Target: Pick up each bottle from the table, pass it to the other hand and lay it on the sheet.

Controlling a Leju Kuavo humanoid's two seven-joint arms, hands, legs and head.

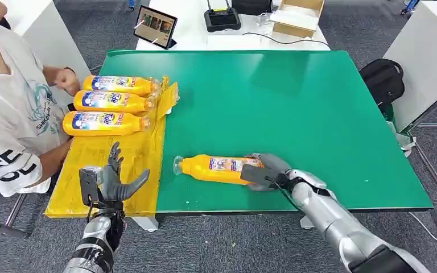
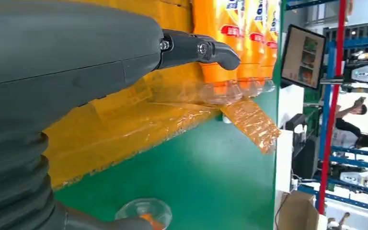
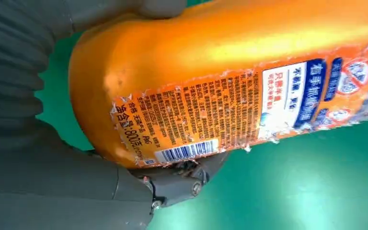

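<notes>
Yellow sheet (image 1: 99, 170) covers the left edge of the green table (image 1: 318, 114), running from near the far-left corner down to the near-left corner. Three bottles (image 1: 111, 101) lie on its far half, side by side, long axes parallel to the near edge, caps pointing toward the table's middle. A person (image 1: 11, 114) sits just off the left edge beside them.

Left hand (image 1: 114, 179) hangs over the near part of the sheet, palm raised, fingers apart, holding nothing. Left wrist view confirms this: dark fingertip (image 2: 220, 52) free in the air above the sheet, the laid bottles beyond it.

Fourth bottle (image 1: 216, 169) lies on the bare green, close to the near edge, just right of the sheet's inner border. Long axis runs along the near edge; clear cap end points left toward the sheet and the left hand, base end points right.

Right hand (image 1: 264, 172) is wrapped round the base end; right wrist view shows fingers clamped over and under the orange body (image 3: 230, 81). Whether the bottle is off the surface yet, I cannot tell.

Judgement: step in hand is the pick-up before the pass. The cap end is the free end and faces the left hand, so the handover probably calls for a lift and a leftward carry, left hand closing on the neck half. Risk: the smooth body could slip when gripped only at the base.
</notes>
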